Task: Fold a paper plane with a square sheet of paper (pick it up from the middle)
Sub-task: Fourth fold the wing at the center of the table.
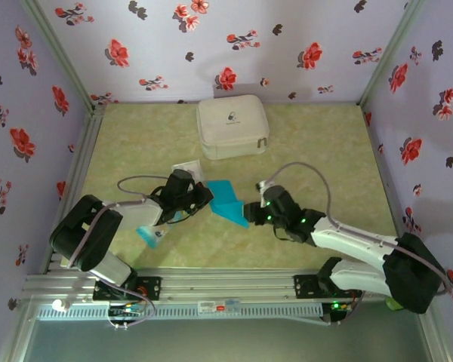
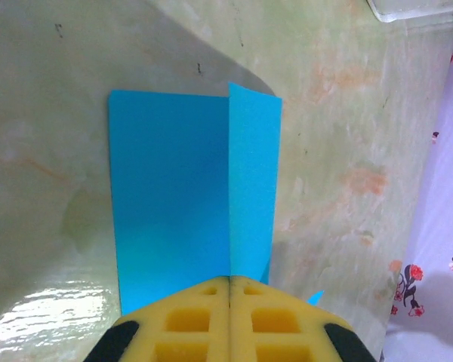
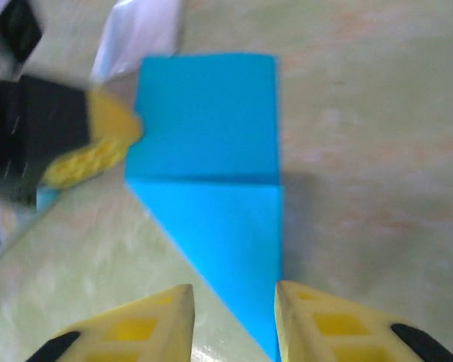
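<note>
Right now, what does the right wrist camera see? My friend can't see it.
A partly folded blue paper sits on the greenish table, one corner folded slantwise. The right gripper hovers open at its near tip; the left gripper holds its left edge.

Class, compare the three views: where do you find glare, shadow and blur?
Left wrist: sharp, white glare on the pale green tabletop, dark shadow around the bright blue folded paper. Right wrist: blurred, left gripper smeared. Top external: soft, evenly lit.
</note>
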You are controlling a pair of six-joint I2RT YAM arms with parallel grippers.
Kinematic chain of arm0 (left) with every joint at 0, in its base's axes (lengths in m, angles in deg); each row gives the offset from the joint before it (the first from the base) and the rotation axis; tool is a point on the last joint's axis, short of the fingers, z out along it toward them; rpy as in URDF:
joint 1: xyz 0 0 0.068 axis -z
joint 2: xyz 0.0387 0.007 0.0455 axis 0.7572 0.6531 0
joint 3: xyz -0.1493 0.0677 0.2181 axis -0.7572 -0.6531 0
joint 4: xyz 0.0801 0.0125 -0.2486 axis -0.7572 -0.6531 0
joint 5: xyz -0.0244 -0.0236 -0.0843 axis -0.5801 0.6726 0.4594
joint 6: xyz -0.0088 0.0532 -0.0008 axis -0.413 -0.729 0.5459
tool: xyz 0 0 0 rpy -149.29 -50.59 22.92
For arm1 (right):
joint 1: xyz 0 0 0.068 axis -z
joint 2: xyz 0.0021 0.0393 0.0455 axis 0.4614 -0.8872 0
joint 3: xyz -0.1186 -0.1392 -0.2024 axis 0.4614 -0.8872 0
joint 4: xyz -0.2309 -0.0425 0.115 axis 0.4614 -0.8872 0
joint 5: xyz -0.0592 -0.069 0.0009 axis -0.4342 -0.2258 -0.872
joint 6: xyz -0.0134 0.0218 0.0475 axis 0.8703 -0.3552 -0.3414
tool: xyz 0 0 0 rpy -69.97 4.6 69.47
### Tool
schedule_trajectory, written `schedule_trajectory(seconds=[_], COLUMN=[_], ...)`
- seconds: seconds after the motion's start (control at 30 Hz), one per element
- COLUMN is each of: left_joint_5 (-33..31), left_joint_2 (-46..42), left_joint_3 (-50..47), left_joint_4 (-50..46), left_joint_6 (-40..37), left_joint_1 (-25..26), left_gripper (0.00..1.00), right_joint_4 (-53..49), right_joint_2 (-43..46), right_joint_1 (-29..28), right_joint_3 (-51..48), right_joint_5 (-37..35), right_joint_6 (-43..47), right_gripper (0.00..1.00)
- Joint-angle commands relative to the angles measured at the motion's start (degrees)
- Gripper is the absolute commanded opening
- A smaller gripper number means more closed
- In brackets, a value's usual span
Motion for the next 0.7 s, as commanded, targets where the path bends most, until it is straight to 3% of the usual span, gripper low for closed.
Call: schedule_trajectory(seconds=[0.0,0.23,0.4,0.67], left_joint_5=[-3.1,-2.4,-1.6,-0.9], left_joint_2=[-1.8,-2.6,-2.2,-2.2], left_joint_3=[-0.2,0.3,0.7,1.1], left_joint_4=[0.1,-1.1,-1.6,-1.8], left_joint_6=[2.4,2.3,2.2,2.0], left_joint_1=[0.4,0.4,0.4,0.4], left_gripper=[0.0,0.0,0.0,0.0], right_joint_4=[0.8,9.6,10.0,10.9], right_joint_2=[-3.8,-14.3,-19.7,-23.4], right_joint_1=[-7.0,-15.9,-16.0,-16.2], right_joint_3=[0.9,3.1,4.8,5.4], right_joint_5=[-13.4,-26.1,-28.8,-32.6], right_joint_6=[13.7,24.7,26.5,25.6], right_gripper=[0.26,0.35,0.41,0.36])
